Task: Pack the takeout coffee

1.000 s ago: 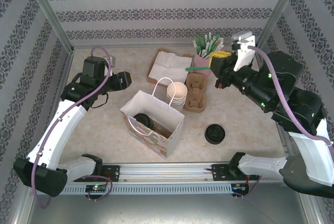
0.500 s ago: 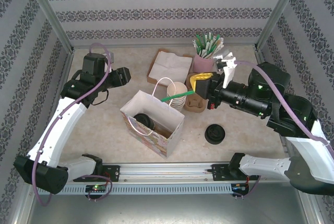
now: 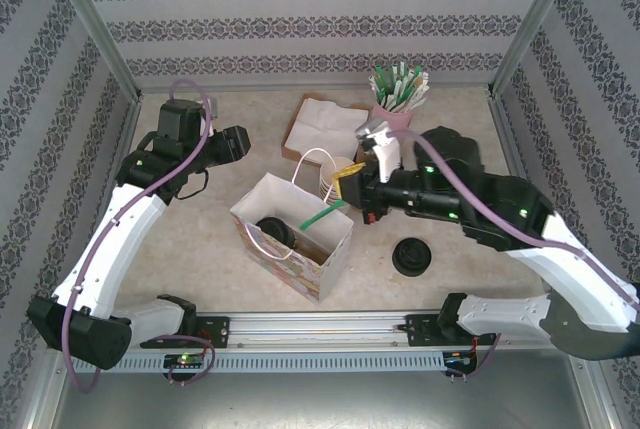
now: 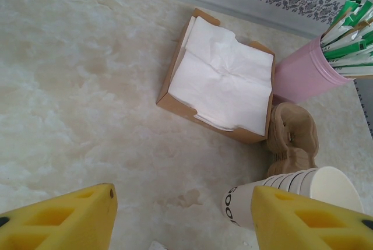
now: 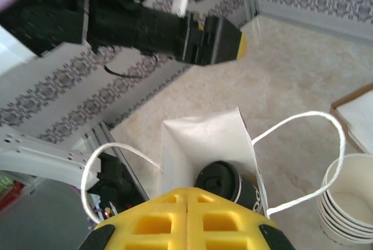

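The right arm had swung in a second from the pink cup (image 3: 392, 114) at the back of the table (image 3: 200, 239) across to the middle, and the right gripper (image 3: 350, 186) now hung just above the far rim of the bag (image 3: 290, 259). Its jaws were pressed flat together in its wrist view (image 5: 186, 194), and from above they pinched one end of a green stick (image 3: 322, 214). The left arm had barely moved. The left gripper (image 3: 235, 144) hovered over bare table near the napkin box (image 4: 221, 81), fingers (image 4: 87, 209) well apart with nothing between them. The bag stood open with both handles splayed. The coffee (image 3: 273, 232) already sat inside it, low against the left wall. So the main packing looked done, and this move seemed to add an extra. The coffee (image 5: 224, 183) showed a round black sip lid facing the bag's mouth and a dark side below it. It seemed to lean a little, though I could not tell for sure. The stick's free end pointed down over the opening, not yet released.
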Available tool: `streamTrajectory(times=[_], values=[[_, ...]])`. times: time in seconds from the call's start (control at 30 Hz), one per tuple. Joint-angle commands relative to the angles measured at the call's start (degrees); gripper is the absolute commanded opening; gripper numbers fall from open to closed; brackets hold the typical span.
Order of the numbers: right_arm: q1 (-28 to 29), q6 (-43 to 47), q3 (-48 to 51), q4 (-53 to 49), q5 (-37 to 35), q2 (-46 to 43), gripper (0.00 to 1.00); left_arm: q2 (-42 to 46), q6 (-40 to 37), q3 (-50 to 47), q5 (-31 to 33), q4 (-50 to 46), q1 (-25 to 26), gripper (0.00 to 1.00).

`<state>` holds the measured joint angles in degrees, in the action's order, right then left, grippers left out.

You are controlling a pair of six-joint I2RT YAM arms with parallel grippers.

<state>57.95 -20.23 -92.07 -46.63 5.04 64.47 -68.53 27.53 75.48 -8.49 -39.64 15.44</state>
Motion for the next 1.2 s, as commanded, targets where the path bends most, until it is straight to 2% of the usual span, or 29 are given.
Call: streamTrajectory(times=[0.0,0.03,0.07,0.2,0.4,0.5,0.63,0.73,0.8,0.93,1.17], values=[[1.02,-0.66,2.01,1.72,-2.95,3.82,0.17,0.67,0.78,1.12,0.69,-1.23,0.71,0.63],[1.09,-0.46,2.16,1.87,-3.8,4.82,0.3,0.68,0.73,1.03,0.75,-1.21,0.72,0.63],[1.13,-0.19,2.08,1.83,-4.73,5.56,0.37,0.84,0.7,0.83,0.82,-1.21,0.71,0.63],[1.18,0.77,0.88,2.18,-8.23,6.3,0.5,0.82,0.34,0.59,1.02,-1.36,0.68,0.63],[0.53,3.53,-0.32,4.73,-19.08,3.53,0.55,0.36,0.07,0.37,1.11,-1.05,0.69,0.63],[-3.73,3.47,-1.88,4.91,-22.09,3.75,0.55,-0.22,0.08,0.37,0.94,-0.8,0.68,0.63],[-14.56,1.38,-4.6,5.29,-18.04,6.8,0.55,-1.07,0.25,0.45,0.54,-0.3,0.65,0.63],[-23.4,-0.9,-6.98,6.21,-9.84,12.23,0.54,-1.84,0.34,0.51,0.1,0.0,0.7,0.63],[-27.38,-1.47,-9.92,6.55,-5.88,17.43,0.54,-2.2,0.38,0.45,0.05,0.13,0.67,0.63],[-31.32,0.41,-19.69,4.57,-1.22,30.98,0.52,-3.2,0.01,0.54,-0.01,0.02,0.7,0.63],[-33.1,9.57,-40.81,-2.61,1.5,55.14,0.52,-6.46,-3.63,3.84,2.04,-3.33,0.53,0.64]])
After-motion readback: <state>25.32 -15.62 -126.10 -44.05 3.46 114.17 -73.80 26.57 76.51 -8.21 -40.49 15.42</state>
